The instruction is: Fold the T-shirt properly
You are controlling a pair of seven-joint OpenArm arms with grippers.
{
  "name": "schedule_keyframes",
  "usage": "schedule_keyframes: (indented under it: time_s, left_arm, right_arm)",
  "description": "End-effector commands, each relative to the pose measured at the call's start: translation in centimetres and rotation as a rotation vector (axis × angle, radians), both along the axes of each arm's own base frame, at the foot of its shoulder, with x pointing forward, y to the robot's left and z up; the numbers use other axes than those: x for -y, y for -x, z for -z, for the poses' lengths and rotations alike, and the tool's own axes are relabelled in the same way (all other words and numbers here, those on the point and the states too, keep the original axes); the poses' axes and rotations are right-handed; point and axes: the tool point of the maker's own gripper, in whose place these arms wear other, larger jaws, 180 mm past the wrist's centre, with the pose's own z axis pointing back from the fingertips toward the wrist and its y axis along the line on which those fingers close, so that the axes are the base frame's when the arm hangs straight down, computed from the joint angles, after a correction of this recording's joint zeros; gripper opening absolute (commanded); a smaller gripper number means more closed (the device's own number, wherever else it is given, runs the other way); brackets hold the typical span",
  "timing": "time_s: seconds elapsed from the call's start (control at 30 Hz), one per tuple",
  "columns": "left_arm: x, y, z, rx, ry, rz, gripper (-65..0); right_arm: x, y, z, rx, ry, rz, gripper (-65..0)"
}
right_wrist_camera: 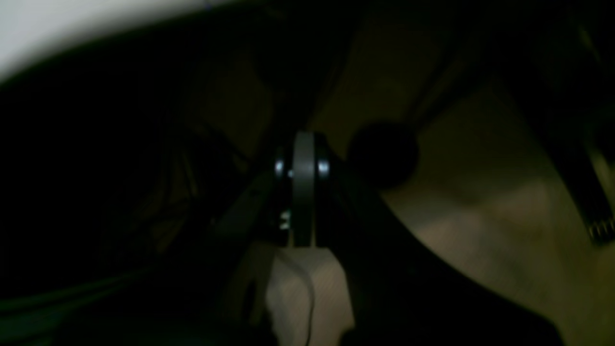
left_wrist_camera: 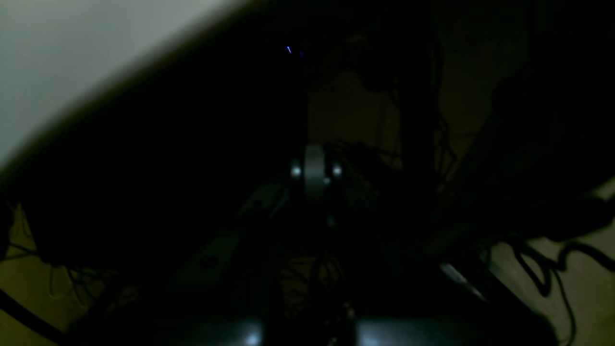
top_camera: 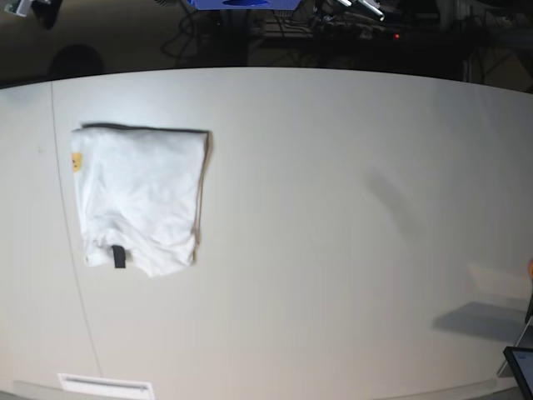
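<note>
The T-shirt lies folded into a compact white rectangle on the left part of the white table. A small yellow bit of print shows at its left edge and a black tag near its front edge. Parts of both grippers appear at the top edge of the base view. In the dark left wrist view my left gripper is shut with nothing between its fingers. My right gripper is likewise shut and empty in the right wrist view. Both wrist views show only a pale sliver of the table edge at top left, away from the shirt.
Black cables trail on the dim floor under the left gripper. A white strip lies at the table's front left edge, and a dark device corner sits at the front right. Equipment and wires crowd the space behind the table's far edge.
</note>
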Motion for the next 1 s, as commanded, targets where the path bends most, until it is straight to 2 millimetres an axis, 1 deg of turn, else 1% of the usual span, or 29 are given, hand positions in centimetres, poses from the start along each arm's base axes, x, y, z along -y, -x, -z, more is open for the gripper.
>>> schedule_keyframes:
  time_s: [0.0,0.03,0.07,0.1,0.13,0.23,0.27,0.33,0.4,0.5,0.57,0.6,0.63,0.7,0.77,0.8,0.83,0.93,0.97]
  left_arm:
    - [0.2,-0.1,0.0,0.015,0.013,-0.007,-65.0]
    - [0.1,0.3,0.8,-0.008,0.011,-0.021,-65.0]
    - [0.0,0.3,1.5,-0.027,0.008,-0.035,-65.0]
    - [0.0,0.5,2.6,-0.054,0.006,-0.048,-65.0]
    - [-0.1,1.0,3.6,-0.083,0.007,-0.058,-65.0]
    - [-0.5,2.0,6.5,-0.171,-0.004,-0.08,-65.0]
    - [-0.2,2.2,7.5,-0.201,0.001,-0.095,-65.0]
    - [0.2,2.9,9.2,-0.262,0.008,-0.116,-65.0]
    - [0.2,3.5,10.9,-0.325,0.003,-0.131,-65.0]
    - [0.5,4.7,13.9,-0.471,-0.022,-0.164,-65.0]
    - [0.1,5.6,15.9,-0.59,-0.065,-0.184,-65.0]
    - [0.0,5.5,16.7,-0.638,-0.082,-0.206,-65.0]
    - [-0.2,5.5,17.2,-0.677,-0.09,-0.239,-65.0]
    - [-1.5,4.8,18.2,-0.747,-0.113,-0.346,-65.0]
    - [-2.9,4.0,18.9,-0.795,-0.127,-0.449,-65.0]
    - [-3.3,3.8,19.1,-0.816,-0.131,-0.483,-65.0]
    - [-3.5,3.2,19.2,-0.825,-0.131,-0.506,-65.0]
    - [-3.8,2.7,19.5,-0.845,-0.138,-0.527,-65.0]
    - [-3.8,2.2,19.5,-0.839,-0.137,-0.527,-65.0]
  right_arm:
    - [1.6,-0.4,-0.6,0.036,0.024,0.01,-65.0]
    - [1.4,0.2,0.7,0.008,-0.001,0.021,-65.0]
    - [1.2,0.2,2.0,-0.021,-0.02,0.007,-65.0]
    - [0.7,0.5,3.5,-0.071,-0.041,-0.028,-65.0]
    - [-0.1,1.4,5.3,-0.14,-0.07,-0.069,-65.0]
    - [-4.0,3.4,10.4,-0.322,-0.183,-0.203,-64.9]
    - [-5.3,4.0,11.8,-0.374,-0.224,-0.238,-64.9]
    - [-7.8,5.3,14.2,-0.478,-0.291,-0.298,-64.9]
    - [-9.2,6.0,16.2,-0.581,-0.288,-0.361,-64.9]
    - [-11.5,6.7,18.1,-0.698,-0.248,-0.482,-64.9]
    - [-13.3,6.2,18.9,-0.741,-0.207,-0.593,-64.9]
    - [-14.3,5.8,19.3,-0.75,-0.187,-0.641,-64.9]
    - [-14.7,5.4,19.5,-0.758,-0.164,-0.677,-64.9]
    - [-16.1,4.5,19.9,-0.767,-0.128,-0.758,-64.9]
    - [-16.8,4.0,20.1,-0.776,-0.103,-0.821,-64.9]
    - [-16.9,3.5,20.2,-0.771,-0.091,-0.841,-64.7]
    - [-16.9,2.9,20.3,-0.765,-0.079,-0.856,-64.7]
    - [-16.7,1.5,20.3,-0.745,-0.061,-0.864,-64.7]
    - [-16.6,1.1,20.3,-0.738,-0.057,-0.863,-64.7]
